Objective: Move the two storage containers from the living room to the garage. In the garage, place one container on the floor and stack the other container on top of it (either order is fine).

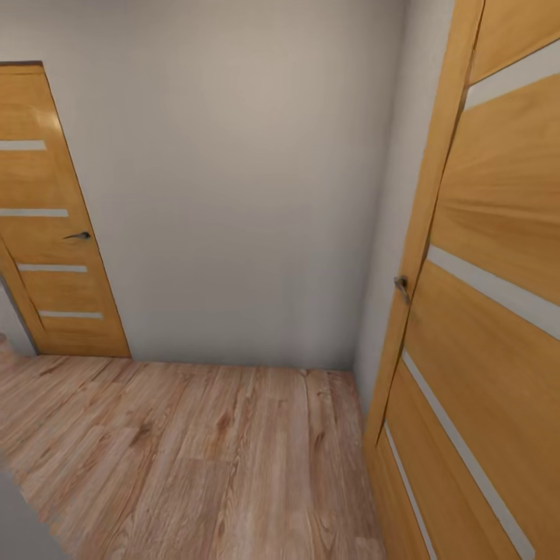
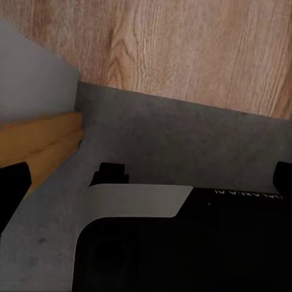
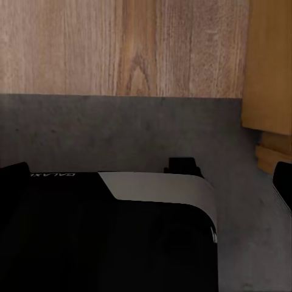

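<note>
Left gripper fingertips (image 2: 13,182) dark at frame edges, jaw state unclear, right gripper fingertip (image 3: 283,176) likewise, both above black robot base (image 2: 182,243), dark grey concrete floor (image 2: 182,140) meeting light wood plank floor (image 1: 194,451), open wooden door (image 1: 482,311) right, closed door (image 1: 54,233) upper left, pale wall (image 1: 233,194) centre.

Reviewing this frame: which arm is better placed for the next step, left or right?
Neither, yet. The head view shows a wood plank floor, a closed door and an open door, no container. Both wrist views look down over the robot's base at a floor seam.
</note>
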{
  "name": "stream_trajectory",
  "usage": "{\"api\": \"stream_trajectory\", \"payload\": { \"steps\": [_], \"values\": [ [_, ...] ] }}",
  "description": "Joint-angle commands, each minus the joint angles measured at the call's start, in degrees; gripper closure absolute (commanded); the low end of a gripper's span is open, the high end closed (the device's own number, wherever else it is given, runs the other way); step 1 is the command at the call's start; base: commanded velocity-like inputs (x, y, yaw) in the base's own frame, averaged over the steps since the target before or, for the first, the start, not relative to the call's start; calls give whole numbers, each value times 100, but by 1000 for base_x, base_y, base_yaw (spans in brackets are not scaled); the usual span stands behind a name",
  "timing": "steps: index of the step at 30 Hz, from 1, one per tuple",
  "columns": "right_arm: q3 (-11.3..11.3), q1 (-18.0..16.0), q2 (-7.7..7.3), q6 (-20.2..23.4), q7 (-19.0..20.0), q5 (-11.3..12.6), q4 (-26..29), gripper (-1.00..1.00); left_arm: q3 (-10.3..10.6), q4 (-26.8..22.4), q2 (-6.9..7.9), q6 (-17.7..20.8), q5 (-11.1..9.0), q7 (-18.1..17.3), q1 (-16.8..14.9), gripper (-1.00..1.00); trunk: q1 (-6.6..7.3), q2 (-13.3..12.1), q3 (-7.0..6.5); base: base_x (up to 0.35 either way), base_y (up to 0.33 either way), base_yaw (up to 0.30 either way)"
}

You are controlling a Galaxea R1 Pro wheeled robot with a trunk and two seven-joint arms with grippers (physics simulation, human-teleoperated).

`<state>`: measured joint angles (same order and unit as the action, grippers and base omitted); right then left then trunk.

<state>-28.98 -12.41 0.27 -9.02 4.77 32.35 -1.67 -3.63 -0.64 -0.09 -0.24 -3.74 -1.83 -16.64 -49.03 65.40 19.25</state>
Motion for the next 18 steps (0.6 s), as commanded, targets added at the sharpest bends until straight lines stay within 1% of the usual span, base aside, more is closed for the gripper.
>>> {"api": "stream_trajectory", "payload": {
  "steps": [1,18],
  "values": [
    [-38,-7,1,-30,33,61,-18,-100,-36,2,0,-2,-39,-19,-4,-100,-3,3,6,322,0,0],
    [-38,-7,-1,-30,33,61,-18,-100,-38,2,0,-2,-39,-19,-3,-100,-3,3,6,322,0,0]
  ]
}}
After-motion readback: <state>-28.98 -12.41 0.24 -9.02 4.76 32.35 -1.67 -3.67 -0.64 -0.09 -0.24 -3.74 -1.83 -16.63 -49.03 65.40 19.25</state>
